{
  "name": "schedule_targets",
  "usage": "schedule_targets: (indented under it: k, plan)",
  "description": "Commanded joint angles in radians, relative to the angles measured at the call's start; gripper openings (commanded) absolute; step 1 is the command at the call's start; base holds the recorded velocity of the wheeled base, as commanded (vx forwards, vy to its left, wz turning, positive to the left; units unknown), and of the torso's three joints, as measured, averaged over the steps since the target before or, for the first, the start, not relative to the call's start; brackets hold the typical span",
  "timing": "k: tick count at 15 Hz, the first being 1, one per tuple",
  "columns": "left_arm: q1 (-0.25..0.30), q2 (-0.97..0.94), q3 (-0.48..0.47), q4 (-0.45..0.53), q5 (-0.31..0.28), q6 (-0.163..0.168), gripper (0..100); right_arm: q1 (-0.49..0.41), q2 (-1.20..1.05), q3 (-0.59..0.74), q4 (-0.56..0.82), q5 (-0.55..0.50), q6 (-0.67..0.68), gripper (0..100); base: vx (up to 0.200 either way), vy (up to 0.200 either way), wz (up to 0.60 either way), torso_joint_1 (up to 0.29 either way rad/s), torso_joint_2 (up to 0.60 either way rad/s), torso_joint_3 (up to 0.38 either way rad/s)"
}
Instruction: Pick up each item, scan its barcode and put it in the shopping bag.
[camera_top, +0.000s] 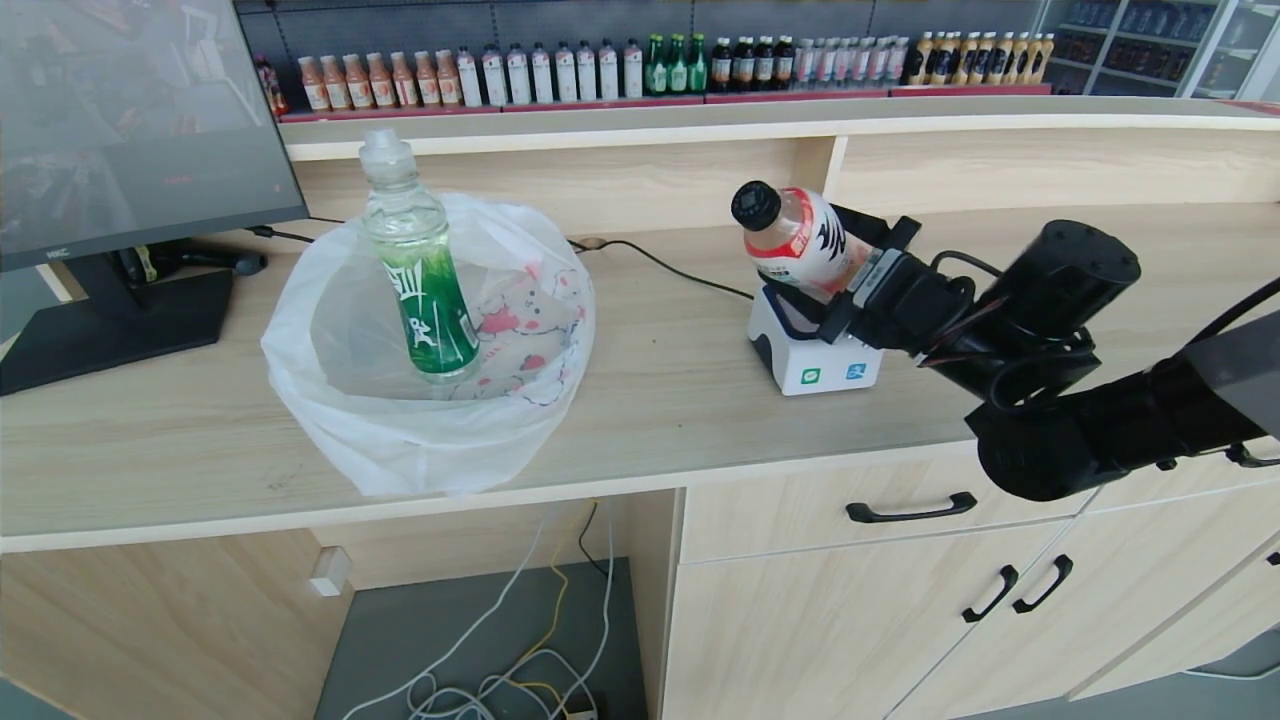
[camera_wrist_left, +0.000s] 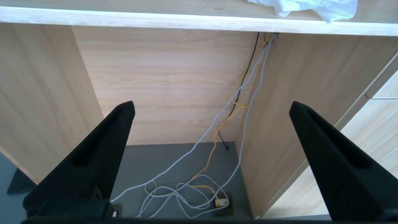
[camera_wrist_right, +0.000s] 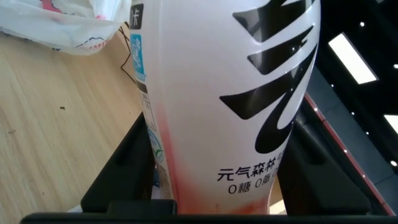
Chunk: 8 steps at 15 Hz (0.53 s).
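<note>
The counter (camera_top: 660, 400) is pale wood grain, smooth and matt. Toward nine o'clock, the shopping bag (camera_top: 330, 420) is thin, crinkled, translucent white plastic, and the clear bottle (camera_top: 420, 270) in it is glossy plastic. Toward three o'clock, the white bottle (camera_top: 800, 240) wears a glossy film. At its six o'clock, the scanner (camera_top: 815, 370) is smooth white plastic. The right gripper (camera_top: 835, 270) is matt black.

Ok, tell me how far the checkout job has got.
Done: the green bottle stands in the shopping bag. In hand: the right gripper holds the white-and-red bottle tilted just above the scanner. Left: getting that bottle into the bag.
</note>
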Motion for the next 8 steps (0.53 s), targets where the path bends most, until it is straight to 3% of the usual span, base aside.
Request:
schedule_targets:
  k: [1,8]
  plan:
    - [0.0,0.0,0.0,0.0,0.0,0.0,100,0.0,-0.026,0.001,-0.001,-0.007,0.007,0,0.0,0.0,0.0,0.0,0.0,0.0]
    - [0.0,0.0,0.0,0.0,0.0,0.0,100,0.002,-0.124,0.056,0.002,-0.09,0.089,0,0.0,0.0,0.0,0.0,0.0,0.0]
